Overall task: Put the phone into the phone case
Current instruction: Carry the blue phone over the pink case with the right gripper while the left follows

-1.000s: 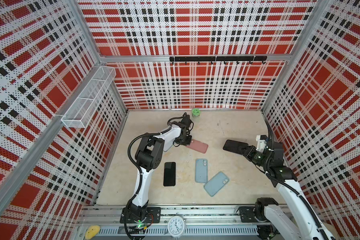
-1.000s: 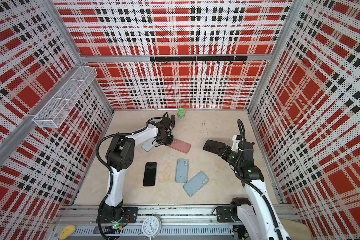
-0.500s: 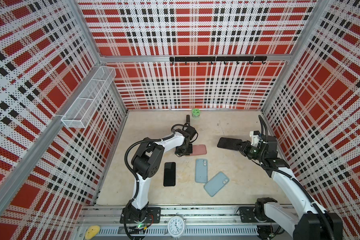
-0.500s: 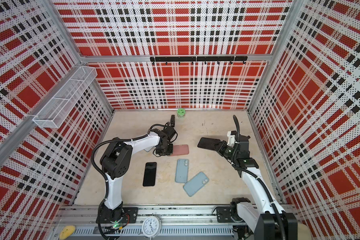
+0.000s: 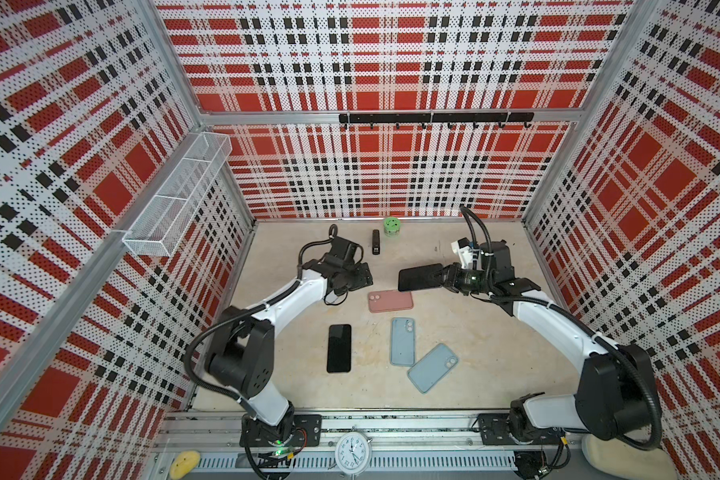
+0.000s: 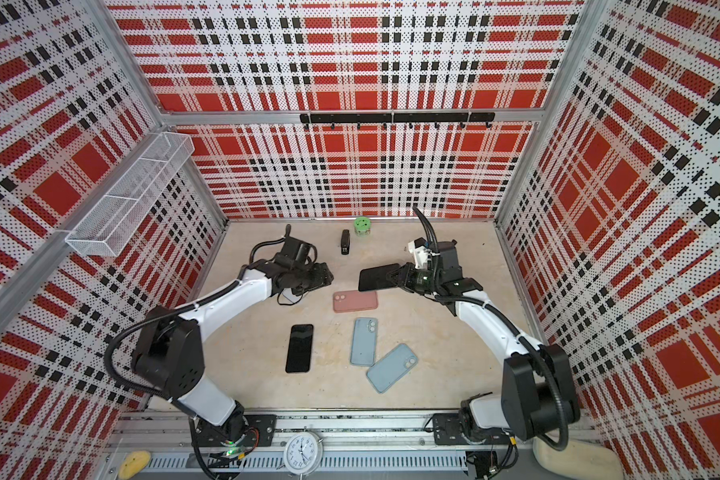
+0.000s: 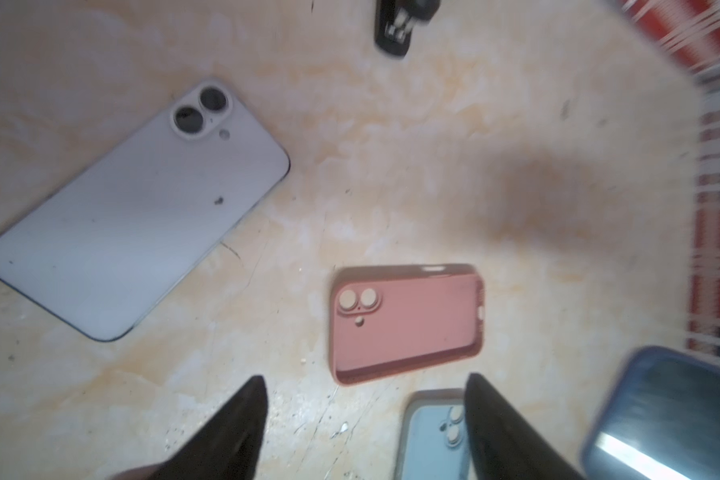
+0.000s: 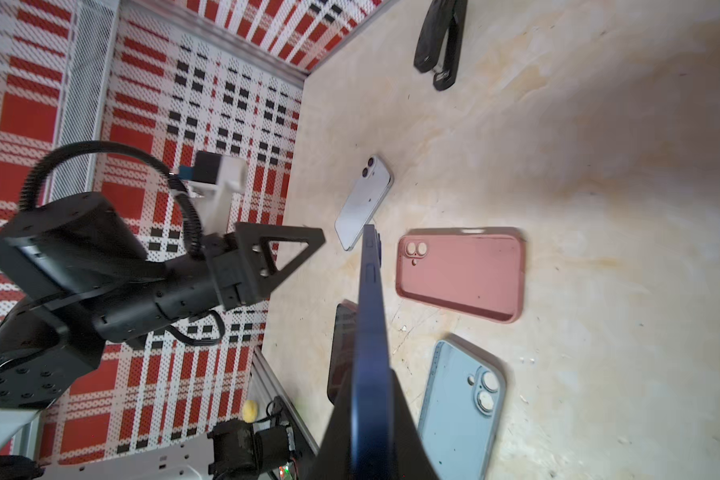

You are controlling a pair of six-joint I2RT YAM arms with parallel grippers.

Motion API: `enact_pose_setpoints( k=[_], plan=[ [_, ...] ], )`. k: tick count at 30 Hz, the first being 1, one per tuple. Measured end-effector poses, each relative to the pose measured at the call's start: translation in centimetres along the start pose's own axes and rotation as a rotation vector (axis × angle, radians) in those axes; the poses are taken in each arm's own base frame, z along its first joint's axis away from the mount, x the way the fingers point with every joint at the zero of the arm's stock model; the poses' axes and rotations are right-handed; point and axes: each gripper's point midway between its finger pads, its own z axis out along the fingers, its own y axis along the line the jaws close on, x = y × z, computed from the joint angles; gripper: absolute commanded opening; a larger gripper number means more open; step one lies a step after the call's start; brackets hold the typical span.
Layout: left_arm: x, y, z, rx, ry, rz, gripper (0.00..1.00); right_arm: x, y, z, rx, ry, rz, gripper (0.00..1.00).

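- Since a second ago, the left claw [image 5: 360,277] has let go of the pink case [image 5: 390,301] and drawn back. The case now lies flat with its hollow side up, just ahead of the claw's tips.
- Its fingers [image 7: 242,415] stand wide apart with nothing between them (the left wrist view shows only the table below, with the end of a blue case on it).
- Over the same second, the right claw [image 5: 438,276] has swung inward from its wall. It is clamped on one short end of the blue phone [image 5: 416,277], which juts out ahead of it above the table.
- From the right wrist, the phone's free end sits beside the case and apart from it, not yet over the hollow.
- Holding the phone by one end probably leaves the rest free to slide into the case. The left claw's retreat looks meant to clear the way, or to be ready to steady the case.
- A white phone [image 7: 138,208] lies face down just behind the left claw. A black phone [image 5: 339,348] and two blue cases [image 5: 403,341] lie further back, towards the arm bases.
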Motion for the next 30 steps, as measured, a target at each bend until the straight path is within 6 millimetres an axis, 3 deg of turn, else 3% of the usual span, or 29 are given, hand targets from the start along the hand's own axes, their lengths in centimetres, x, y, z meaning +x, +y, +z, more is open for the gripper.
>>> enact_pose_setpoints(
  k=[4, 9, 20, 24, 30],
  plan=[
    [0.7, 0.6, -0.5, 0.153, -0.035, -0.079, 1.00, 0.4, -0.6, 2.7, 0.006, 0.069, -0.007, 0.00],
    [3.8, 0.5, 1.1, 0.269, 0.026, -0.101, 1.00, 0.9, -2.1, 5.4, 0.041, 0.148, 0.014, 0.00],
    [6.5, 0.8, 4.9, 0.398, 0.051, -0.202, 1.00, 2.3, -3.2, 10.4, 0.064, 0.256, 0.016, 0.00],
    [7.1, 0.3, 6.5, 0.432, 0.059, -0.224, 1.00, 3.1, -4.1, 11.6, 0.076, 0.285, 0.034, 0.00],
    [6.7, -0.9, 7.4, 0.500, 0.024, -0.230, 1.00, 3.2, -4.8, 12.1, 0.085, 0.293, 0.046, 0.00]
  ],
)
